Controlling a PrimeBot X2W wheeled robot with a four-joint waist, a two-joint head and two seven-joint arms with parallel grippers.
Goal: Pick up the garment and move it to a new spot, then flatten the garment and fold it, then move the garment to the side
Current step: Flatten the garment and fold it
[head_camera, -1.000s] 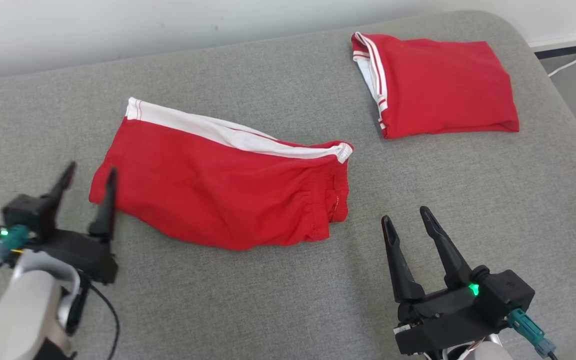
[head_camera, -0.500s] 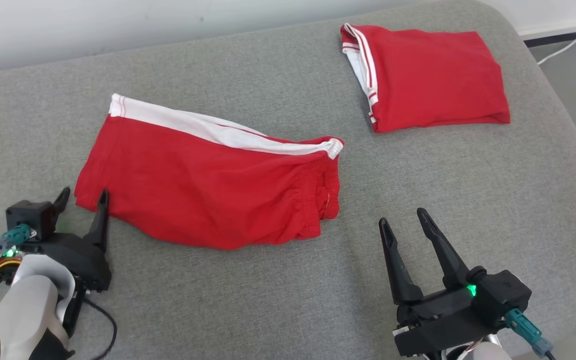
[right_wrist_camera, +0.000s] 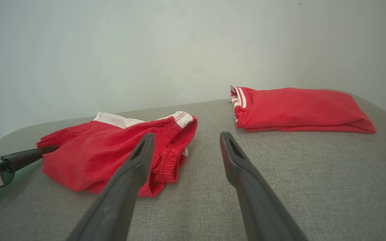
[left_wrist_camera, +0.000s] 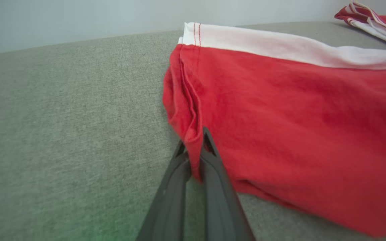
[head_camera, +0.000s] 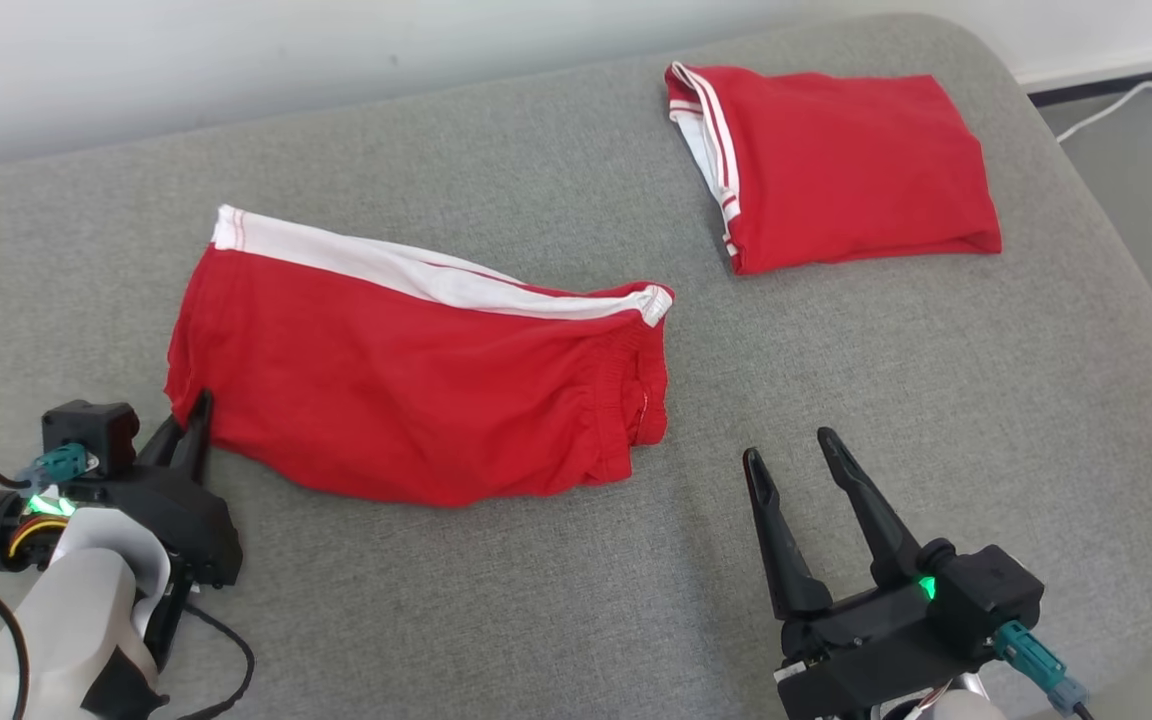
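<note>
The garment (head_camera: 416, 380), red shorts with a white side stripe, lies spread across the grey cushion (head_camera: 536, 600), waistband to the right. My left gripper (head_camera: 191, 420) is shut on its near left hem corner; the left wrist view shows the red hem (left_wrist_camera: 193, 147) pinched between the two dark fingers (left_wrist_camera: 213, 174). My right gripper (head_camera: 786, 460) stands open above the cushion, to the right of the waistband and apart from it; in the right wrist view its fingers (right_wrist_camera: 136, 164) frame the garment (right_wrist_camera: 112, 150) and bare cushion.
A second red garment (head_camera: 836, 165), folded, lies at the cushion's far right; it shows too in the right wrist view (right_wrist_camera: 300, 108). A pale wall (head_camera: 336, 50) runs behind the cushion. A white cable (head_camera: 1116, 100) lies on the floor past the right edge.
My left gripper has moved down to the garment's left hem corner and closed on it. The head camera has shifted slightly. My right gripper stays open in place.
</note>
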